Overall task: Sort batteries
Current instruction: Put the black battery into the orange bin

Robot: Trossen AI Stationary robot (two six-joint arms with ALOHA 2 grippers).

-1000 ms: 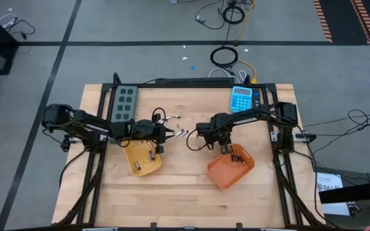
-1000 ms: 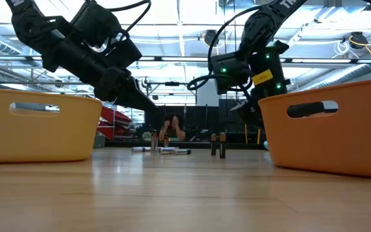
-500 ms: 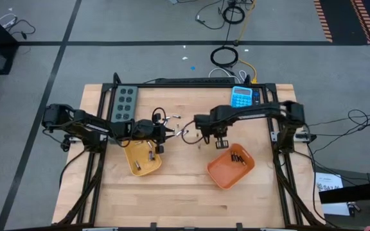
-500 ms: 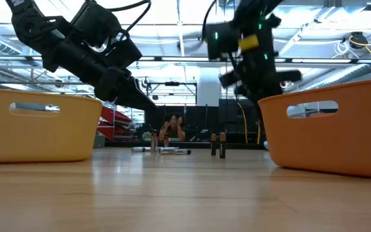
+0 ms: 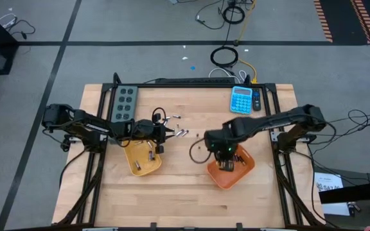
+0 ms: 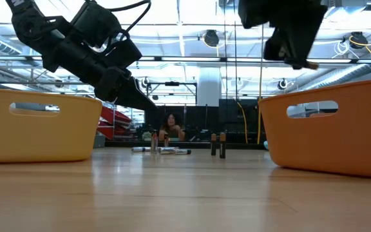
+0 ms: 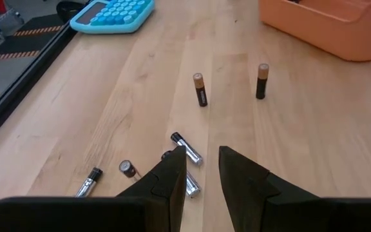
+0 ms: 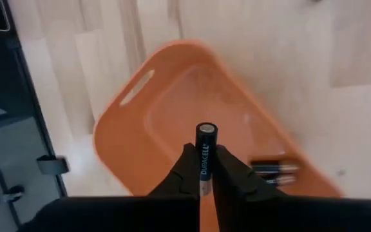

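Loose batteries lie on the table's middle, and two dark ones stand upright beyond them. My left gripper is open, low over the lying batteries, one of them beside a fingertip. The right gripper is shut on a dark battery above the orange tray. That tray holds several batteries. The yellow tray below my left gripper also holds some. My right gripper pinches the dark battery between its two fingers by the lower part of its body. The battery lies across the fingers, its free end sticking out sideways from the fingertips. The fingers point down from above. The battery is lifted clear over the orange tray.
A blue calculator lies at the far right and a grey power strip at the far left. In the low view the yellow tray and the orange tray flank the batteries. A person shows in the room behind.
My right gripper has swung from beside the loose batteries toward the table's near edge and now hangs over the orange tray, higher than before, with the battery still between its fingers. The left arm and the loose batteries have kept still.
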